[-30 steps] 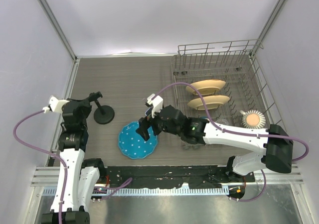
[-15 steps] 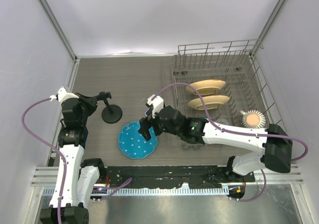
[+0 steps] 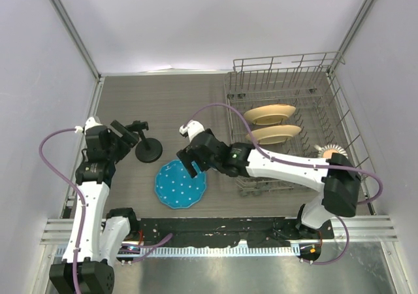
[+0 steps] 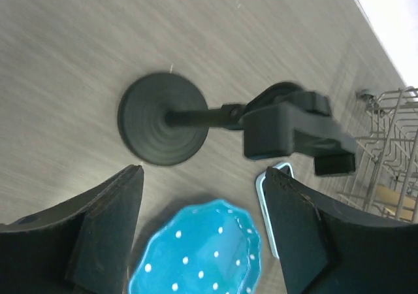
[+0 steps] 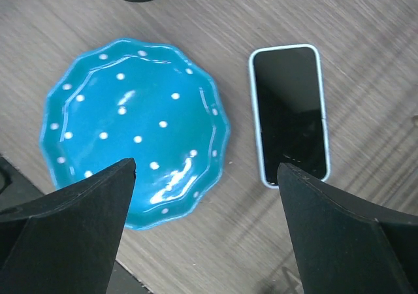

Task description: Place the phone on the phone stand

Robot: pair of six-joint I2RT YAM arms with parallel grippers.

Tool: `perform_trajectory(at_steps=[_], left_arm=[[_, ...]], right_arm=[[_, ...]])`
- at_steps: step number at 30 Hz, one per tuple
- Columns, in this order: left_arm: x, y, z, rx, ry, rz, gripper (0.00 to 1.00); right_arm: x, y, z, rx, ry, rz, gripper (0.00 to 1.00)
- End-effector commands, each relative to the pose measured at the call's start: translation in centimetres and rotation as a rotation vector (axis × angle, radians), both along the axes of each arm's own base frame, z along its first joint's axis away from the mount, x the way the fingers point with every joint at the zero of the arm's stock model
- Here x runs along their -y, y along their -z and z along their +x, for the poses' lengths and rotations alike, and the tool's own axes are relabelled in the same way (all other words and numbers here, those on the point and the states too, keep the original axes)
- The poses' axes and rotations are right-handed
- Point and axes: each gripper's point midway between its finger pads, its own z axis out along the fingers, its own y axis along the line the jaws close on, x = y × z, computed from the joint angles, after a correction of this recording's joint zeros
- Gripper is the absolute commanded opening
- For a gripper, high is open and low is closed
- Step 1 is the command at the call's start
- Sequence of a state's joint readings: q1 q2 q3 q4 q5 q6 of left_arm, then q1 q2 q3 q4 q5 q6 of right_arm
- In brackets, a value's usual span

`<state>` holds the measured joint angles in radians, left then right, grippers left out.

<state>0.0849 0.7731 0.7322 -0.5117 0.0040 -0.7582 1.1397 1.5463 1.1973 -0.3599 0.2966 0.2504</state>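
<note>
The phone (image 5: pixel 289 114), black screen with a light blue rim, lies flat on the table just right of the blue dotted plate (image 5: pixel 130 137). My right gripper (image 5: pixel 206 166) hovers open above both, nothing between its fingers; in the top view it (image 3: pixel 189 163) covers the phone. The black phone stand (image 4: pixel 163 119) stands upright left of the plate, its cradle (image 4: pixel 287 127) on top. My left gripper (image 4: pixel 204 176) is open just short of the stand and grips nothing. From above, the stand (image 3: pixel 149 150) sits right of the left gripper (image 3: pixel 128 134). A strip of the phone's rim (image 4: pixel 260 193) shows beside the left wrist's right finger.
A wire dish rack (image 3: pixel 284 88) fills the right side of the table and holds two cream plates (image 3: pixel 269 114). A round tan-centred object (image 3: pixel 332 154) sits at the rack's right. The blue plate (image 3: pixel 180 183) lies near the front edge.
My left gripper, shut on the stand's top earlier, carried the stand a little to the right and has now opened off it. The right gripper has shifted left and slightly back.
</note>
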Motion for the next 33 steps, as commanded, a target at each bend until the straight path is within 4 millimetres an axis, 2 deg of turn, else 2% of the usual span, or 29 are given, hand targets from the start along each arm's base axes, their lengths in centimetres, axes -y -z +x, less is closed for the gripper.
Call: perform_trajectory(at_steps=[1, 2, 4, 5, 6, 7, 9, 10, 12, 14, 18, 20, 27, 33], left_arm=[[0.4, -1.2, -1.7, -0.028, 0.007, -0.01, 0.84], [0.4, -1.4, -1.9, -0.027, 0.017, -0.002, 0.87], [0.9, -2.6, -2.4, 0.011, 0.047, 0.0, 0.91], [1.2, -3.1, -2.7, 0.03, 0.077, 0.014, 0.93], [2.0, -3.7, -2.9, 0.054, 0.128, 0.004, 0.94], [2.3, -4.6, -3.3, 0.093, 0.155, 0.014, 0.95], [2.9, -5.5, -4.0, 0.132, 0.209, 0.036, 0.96], [3.6, -6.3, -4.6, 0.169, 0.249, 0.038, 0.97], [4.2, -6.5, -5.4, 0.183, 0.294, 0.052, 0.99], [4.8, -6.6, -6.0, 0.206, 0.324, 0.048, 1.0], [5.5, -5.5, -6.3, 0.2, 0.367, 0.046, 1.0], [5.8, -5.8, -6.4, 0.217, 0.384, 0.047, 1.0], [6.3, -5.8, -6.5, 0.25, 0.401, 0.036, 1.0], [6.5, -5.9, -6.7, 0.263, 0.415, 0.035, 1.0]], right_arm=[[1.3, 0.7, 2.5, -0.011, 0.018, -0.141, 0.94], [1.5, 0.6, 2.9, -0.026, 0.018, -0.165, 0.94], [1.6, 2.6, 3.7, -0.075, 0.005, -0.233, 0.92], [2.0, 2.2, 4.7, -0.102, 0.016, -0.246, 0.91], [2.2, 3.6, 5.3, -0.125, 0.021, -0.291, 0.9], [1.9, 3.2, 6.1, -0.125, 0.017, -0.292, 0.9], [2.6, 4.4, 6.6, -0.187, -0.014, -0.343, 0.91], [2.1, 4.9, 7.3, -0.205, -0.021, -0.358, 0.91], [3.4, 6.0, 8.0, -0.237, -0.003, -0.43, 0.91], [3.4, 6.8, 8.6, -0.253, -0.02, -0.458, 0.91], [3.3, 8.0, 9.3, -0.297, -0.042, -0.446, 0.91], [3.1, 8.7, 9.3, -0.327, -0.052, -0.434, 0.91], [2.3, 10.1, 9.2, -0.352, -0.075, -0.417, 0.91], [2.3, 10.3, 10.7, -0.276, -0.034, -0.406, 0.91]])
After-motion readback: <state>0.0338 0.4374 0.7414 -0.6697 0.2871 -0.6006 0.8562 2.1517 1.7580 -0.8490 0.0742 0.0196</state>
